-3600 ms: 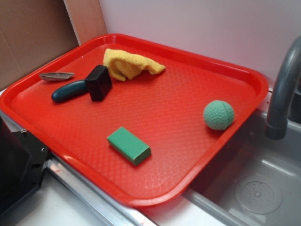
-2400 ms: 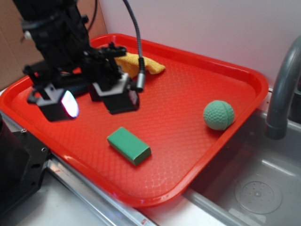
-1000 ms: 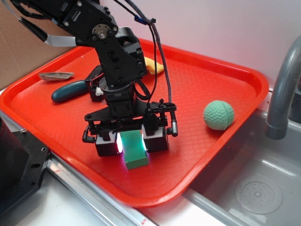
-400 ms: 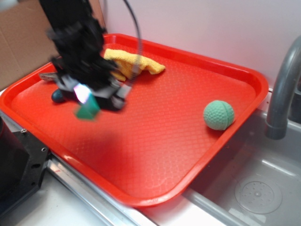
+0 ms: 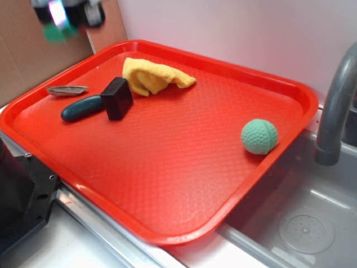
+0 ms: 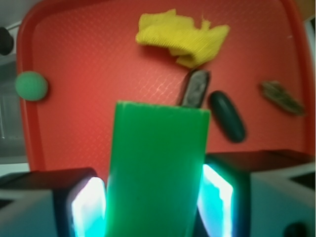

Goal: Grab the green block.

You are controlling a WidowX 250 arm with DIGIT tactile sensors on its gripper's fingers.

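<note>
My gripper (image 6: 154,207) pinches the green block (image 6: 157,168) between its two lit pads (image 6: 89,205), one on each side of it. In the wrist view the block stands up from 6 o'clock toward the centre. In the exterior view the gripper (image 5: 62,12) is blurred at the top left corner, high above the tray (image 5: 290,92), with the block (image 5: 54,33) under it. Below, on the tray, the yellow cloth (image 5: 153,75) lies at 12 o'clock, the dark handle (image 5: 83,107) with its black head (image 5: 117,98) at 10 o'clock, and the ball (image 5: 259,136) near the rim at 3 o'clock.
</note>
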